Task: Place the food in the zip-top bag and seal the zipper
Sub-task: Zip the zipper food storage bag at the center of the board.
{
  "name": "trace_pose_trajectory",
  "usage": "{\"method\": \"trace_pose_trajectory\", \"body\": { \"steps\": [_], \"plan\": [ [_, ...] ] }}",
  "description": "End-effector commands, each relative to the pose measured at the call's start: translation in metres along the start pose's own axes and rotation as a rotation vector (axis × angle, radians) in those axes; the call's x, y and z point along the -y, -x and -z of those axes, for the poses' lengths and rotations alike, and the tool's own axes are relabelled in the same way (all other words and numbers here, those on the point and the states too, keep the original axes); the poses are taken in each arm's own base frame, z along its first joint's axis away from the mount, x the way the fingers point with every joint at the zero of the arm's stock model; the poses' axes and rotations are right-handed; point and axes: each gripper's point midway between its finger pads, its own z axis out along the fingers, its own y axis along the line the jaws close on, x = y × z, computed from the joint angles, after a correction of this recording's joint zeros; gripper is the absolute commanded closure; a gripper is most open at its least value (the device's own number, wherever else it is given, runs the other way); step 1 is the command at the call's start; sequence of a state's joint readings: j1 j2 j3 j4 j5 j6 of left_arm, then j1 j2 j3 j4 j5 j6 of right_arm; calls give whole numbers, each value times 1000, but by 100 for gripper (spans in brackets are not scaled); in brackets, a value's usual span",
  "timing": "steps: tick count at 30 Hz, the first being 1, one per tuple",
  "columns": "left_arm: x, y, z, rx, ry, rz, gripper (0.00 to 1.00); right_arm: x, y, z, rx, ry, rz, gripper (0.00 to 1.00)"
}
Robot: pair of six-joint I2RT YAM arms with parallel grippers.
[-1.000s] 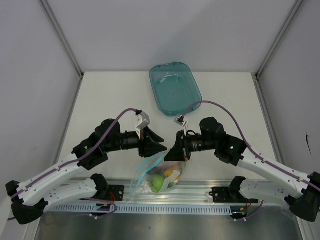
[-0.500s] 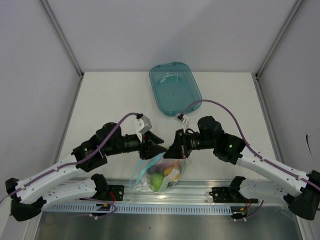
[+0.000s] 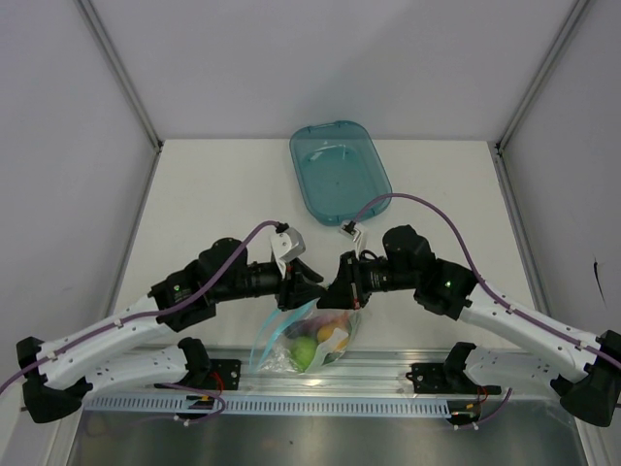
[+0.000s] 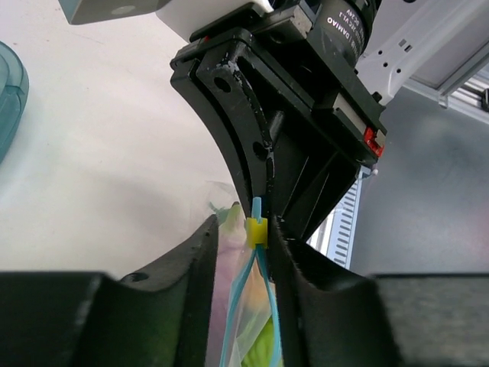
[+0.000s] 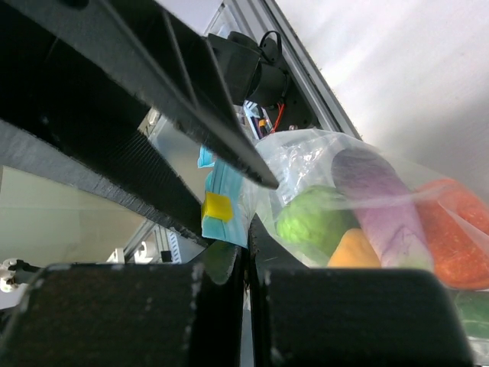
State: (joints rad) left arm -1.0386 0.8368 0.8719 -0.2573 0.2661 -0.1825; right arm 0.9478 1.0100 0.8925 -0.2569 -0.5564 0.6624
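Observation:
The zip-top bag (image 3: 303, 340) hangs at the table's near edge, held up by its mouth in my right gripper alone. Inside it show the light green fruit (image 5: 309, 222), the purple eggplant (image 5: 378, 206), an orange-red piece (image 5: 451, 229) and a yellow piece (image 5: 355, 248). My right gripper (image 5: 246, 252) is shut on the end of the light blue zipper (image 5: 233, 187), just beside its yellow slider (image 5: 217, 206). My left gripper (image 4: 243, 229) straddles the zipper (image 4: 246, 306) with a narrow gap; the slider (image 4: 257, 232) rests against one finger. The two strips part below the slider.
The teal translucent tray (image 3: 340, 170) lies at the back of the table, beyond both arms. The aluminium rail (image 3: 388, 374) runs along the near edge under the bag. Grey walls close in both sides.
My left gripper has closed a little, barely moving from its place beside the right gripper. The right gripper has held still with the bag's end.

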Motion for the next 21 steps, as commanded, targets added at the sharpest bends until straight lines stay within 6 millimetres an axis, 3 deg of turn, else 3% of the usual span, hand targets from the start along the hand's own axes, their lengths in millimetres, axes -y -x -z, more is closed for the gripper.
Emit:
{"method": "trace_pose_trajectory", "body": {
  "steps": [1, 7, 15, 21],
  "plan": [
    [3, 10, 1, 23, -8, -32, 65, -20, 14, 4, 38, 41, 36, 100],
    [0, 9, 3, 20, 15, -25, 99, -20, 15, 8, 52, 30, 67, 100],
    [12, -4, 4, -42, -52, 15, 99, -16, 17, 16, 152, 35, 93, 100],
    [16, -14, 2, -73, -83, 35, 99, -27, 22, 24, 229, 104, 107, 100]
  ]
}}
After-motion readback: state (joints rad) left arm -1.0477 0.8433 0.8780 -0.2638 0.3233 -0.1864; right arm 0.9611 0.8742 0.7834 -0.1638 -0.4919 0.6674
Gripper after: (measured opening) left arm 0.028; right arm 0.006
